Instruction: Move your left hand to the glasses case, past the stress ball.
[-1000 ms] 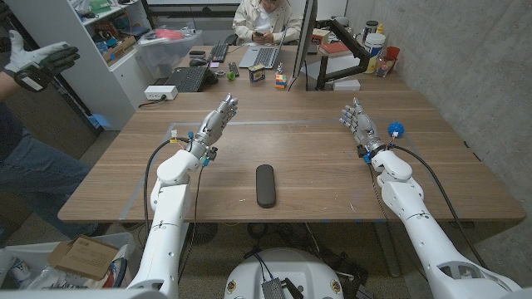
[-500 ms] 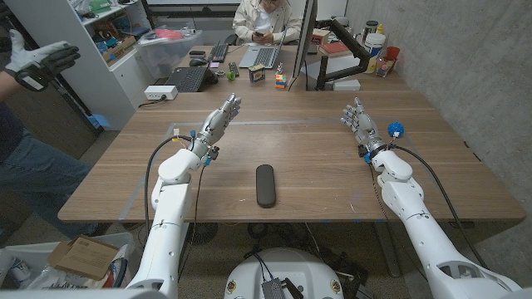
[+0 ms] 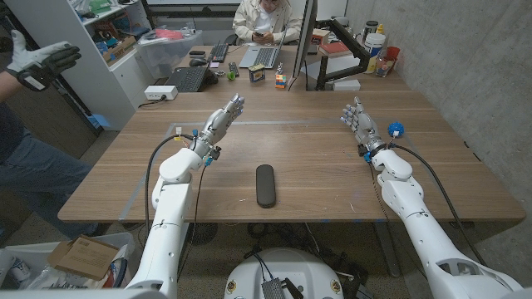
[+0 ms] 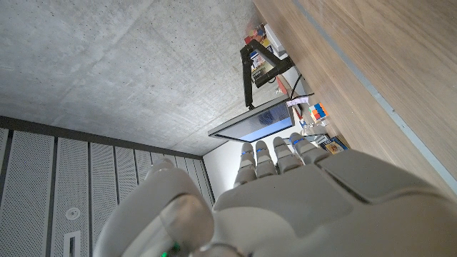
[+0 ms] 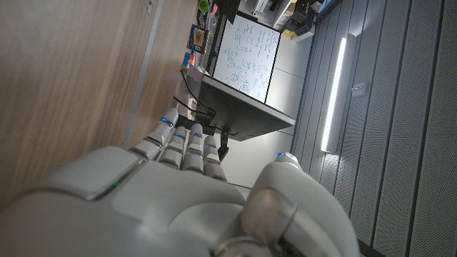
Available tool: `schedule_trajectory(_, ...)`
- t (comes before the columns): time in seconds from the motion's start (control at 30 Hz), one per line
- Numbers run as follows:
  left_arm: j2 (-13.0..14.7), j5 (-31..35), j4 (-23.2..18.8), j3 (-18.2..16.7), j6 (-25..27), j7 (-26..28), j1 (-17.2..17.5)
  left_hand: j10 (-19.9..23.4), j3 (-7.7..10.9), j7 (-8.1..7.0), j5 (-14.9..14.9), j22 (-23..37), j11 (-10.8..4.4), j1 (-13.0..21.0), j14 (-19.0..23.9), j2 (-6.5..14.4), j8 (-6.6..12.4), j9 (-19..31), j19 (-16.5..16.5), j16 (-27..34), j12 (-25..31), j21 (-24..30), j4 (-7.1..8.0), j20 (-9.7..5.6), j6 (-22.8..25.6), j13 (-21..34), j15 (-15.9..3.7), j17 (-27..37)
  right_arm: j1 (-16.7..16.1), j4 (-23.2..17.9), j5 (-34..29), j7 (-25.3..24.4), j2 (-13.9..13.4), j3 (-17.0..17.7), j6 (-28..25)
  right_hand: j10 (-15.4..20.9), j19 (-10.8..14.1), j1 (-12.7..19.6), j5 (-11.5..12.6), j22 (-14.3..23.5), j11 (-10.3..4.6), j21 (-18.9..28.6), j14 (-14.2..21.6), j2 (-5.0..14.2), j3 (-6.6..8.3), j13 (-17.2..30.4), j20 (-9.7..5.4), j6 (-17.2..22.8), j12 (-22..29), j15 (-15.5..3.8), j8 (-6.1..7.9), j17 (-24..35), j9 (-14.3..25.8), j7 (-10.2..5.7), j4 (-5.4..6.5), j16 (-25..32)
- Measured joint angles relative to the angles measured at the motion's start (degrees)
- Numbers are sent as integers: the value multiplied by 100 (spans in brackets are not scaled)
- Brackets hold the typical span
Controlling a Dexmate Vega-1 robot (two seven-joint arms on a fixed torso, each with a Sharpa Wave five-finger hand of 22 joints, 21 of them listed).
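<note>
Count on the wooden surface (image 3: 316, 174): one glasses case (image 3: 265, 184), one stress ball (image 3: 395, 129), two robot hands.

Glasses case: black, oblong, lying flat near the front-middle of the surface, long axis running away from the robot. Nothing touches it.

Stress ball: blue, spiky-looking, sits on the right side of the surface just beside the right hand (image 3: 357, 121), on its outer side. Whether they touch cannot be told from the head view.

Left hand (image 3: 219, 122): released, holding nothing, fingers extended and roughly together, pointing away from the robot toward the far side. It stands well apart from the glasses case, behind and to the left of it. Left wrist view shows the palm side of the same hand (image 4: 300, 200) with fingers (image 4: 275, 151) straight, wood grain beyond, nothing in the grasp.

Right hand: released as well, fingers level and slightly spread, nothing held. Right wrist view shows its palm side and straight fingers (image 5: 187, 141).

Behind the surface: one person (image 3: 266, 17) seated at a cluttered desk with a laptop (image 3: 264, 56) and one colourful cube (image 3: 281, 81). One more person at the left edge, gloved hand (image 3: 37, 60) raised.
</note>
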Motion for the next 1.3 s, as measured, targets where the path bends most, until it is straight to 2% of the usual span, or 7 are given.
schedule_trajectory(1.3,128,92,-464,109,-233,-130,288,0,-49,-32,-46,0,0,144,-20,52,0,0,-61,0,0,0,-48,61,-32,0,-20,-12,118,103,-38,84,22,2,39,-1,30,0,0,0,-1,-103,32,0,-24,0,32,51,0,32,0,-12,0,11,-24,0)
